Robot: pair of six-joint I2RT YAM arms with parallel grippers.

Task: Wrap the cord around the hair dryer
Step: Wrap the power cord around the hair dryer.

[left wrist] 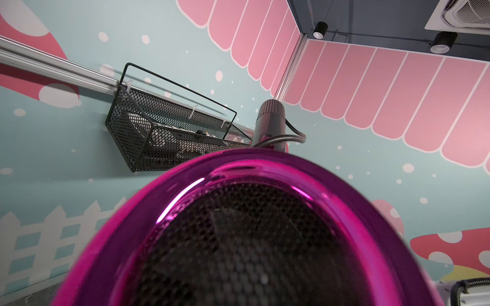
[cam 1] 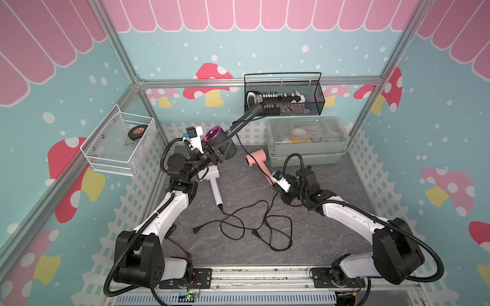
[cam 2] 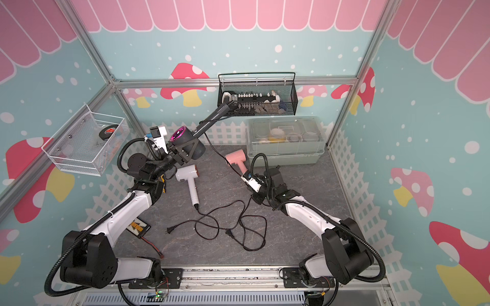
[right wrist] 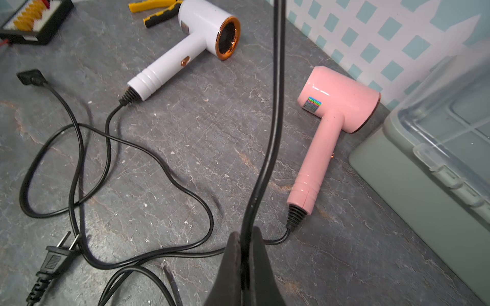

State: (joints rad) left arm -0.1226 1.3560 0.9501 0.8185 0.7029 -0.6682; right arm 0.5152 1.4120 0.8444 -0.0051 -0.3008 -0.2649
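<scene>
My left gripper (cam 1: 221, 148) is shut on the barrel of a dark grey hair dryer (cam 1: 225, 144) with a magenta rear ring (left wrist: 265, 164), holding it up above the table. Its handle (cam 1: 246, 116) points toward the back wall. The black cord (cam 1: 252, 156) leaves the handle's end, crosses the handle (left wrist: 269, 122) once, then runs down to the right. There my right gripper (right wrist: 245, 238) is shut on the cord (right wrist: 275, 106), low over the table beside the pink dryer's handle. The left fingers are hidden in the left wrist view.
A white dryer (cam 1: 209, 174) and a pink dryer (cam 1: 256, 157) lie on the table, their cords tangled (cam 1: 252, 225) in the middle. A black mesh basket (cam 1: 283, 98) hangs on the back wall above a lidded box (cam 1: 307, 140). A white wire basket (cam 1: 119, 143) juts from the left wall.
</scene>
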